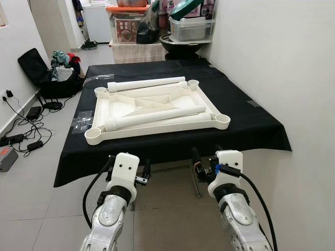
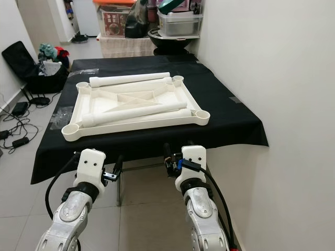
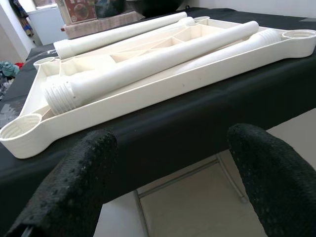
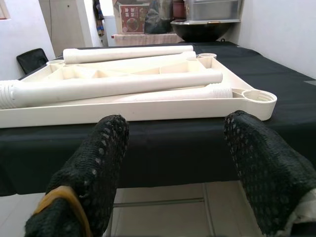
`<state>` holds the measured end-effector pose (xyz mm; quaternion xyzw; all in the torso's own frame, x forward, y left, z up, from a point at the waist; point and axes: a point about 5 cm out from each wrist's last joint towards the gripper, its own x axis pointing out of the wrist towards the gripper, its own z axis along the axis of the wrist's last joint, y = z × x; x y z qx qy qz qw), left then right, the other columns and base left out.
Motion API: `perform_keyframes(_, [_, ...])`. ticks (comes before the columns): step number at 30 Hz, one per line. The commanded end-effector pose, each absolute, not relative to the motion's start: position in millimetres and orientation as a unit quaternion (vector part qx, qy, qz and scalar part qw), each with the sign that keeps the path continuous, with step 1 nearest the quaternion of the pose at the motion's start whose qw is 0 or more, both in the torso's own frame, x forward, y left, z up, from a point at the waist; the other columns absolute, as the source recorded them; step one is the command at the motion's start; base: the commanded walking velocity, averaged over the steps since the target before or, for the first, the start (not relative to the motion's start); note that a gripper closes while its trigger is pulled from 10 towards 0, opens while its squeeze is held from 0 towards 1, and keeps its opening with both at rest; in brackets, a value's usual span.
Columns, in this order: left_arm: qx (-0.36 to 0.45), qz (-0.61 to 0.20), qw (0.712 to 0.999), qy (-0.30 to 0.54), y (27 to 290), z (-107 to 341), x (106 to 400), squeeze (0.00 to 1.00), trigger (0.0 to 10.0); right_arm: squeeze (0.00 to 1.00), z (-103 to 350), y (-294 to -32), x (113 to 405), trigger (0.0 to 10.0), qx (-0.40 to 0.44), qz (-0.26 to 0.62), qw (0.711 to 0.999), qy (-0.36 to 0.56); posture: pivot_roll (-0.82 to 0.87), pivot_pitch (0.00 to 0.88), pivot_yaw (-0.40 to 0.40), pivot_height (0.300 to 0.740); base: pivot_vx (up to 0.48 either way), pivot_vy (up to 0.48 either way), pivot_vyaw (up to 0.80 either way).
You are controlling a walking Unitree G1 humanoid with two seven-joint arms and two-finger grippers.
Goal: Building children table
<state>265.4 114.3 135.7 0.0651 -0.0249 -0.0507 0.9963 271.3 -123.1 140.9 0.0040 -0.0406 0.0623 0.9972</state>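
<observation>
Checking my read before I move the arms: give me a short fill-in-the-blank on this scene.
1. The white tabletop lies upside down on a ____ cloth.
2. Both the left gripper and right gripper have their fingers ____.
3. The screw-in legs lie ____ the tabletop.

Missing words: black; open; on

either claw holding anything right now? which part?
Nothing held. Left claw and right claw are both open, short of the black-covered table's near edge. The white legs lie untouched on the tabletop panel.
</observation>
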Motion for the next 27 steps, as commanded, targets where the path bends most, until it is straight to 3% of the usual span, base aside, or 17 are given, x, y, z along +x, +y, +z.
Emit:
perform_keyframes(1, [0.068,-0.049,0.996,-0.015,117.0,133.1,263.8,0.0,10.0,0.0,140.9,-121.9,271.1,10.0,0.009,0.062,0.997,-0.035,0.02,0.0,-0.016,0.74,0.0,0.289,0.0])
perform_keyframes(21, [0.069,-0.055,0.996,0.0,116.1,128.3,263.0,0.0,10.0,0.0,137.6,-122.1,271.0,10.0,0.006,0.061,0.998,-0.027,0.02,0.0,-0.017,0.74,0.0,0.454,0.0])
perform_keyframes(27, [0.075,-0.051,0.996,-0.007,117.0,131.2,264.2,0.0,10.0,0.0,138.4,-122.5,271.4,10.0,0.002,0.061,0.998,-0.029,0.03,0.0,-0.018,0.74,0.0,0.0,0.0])
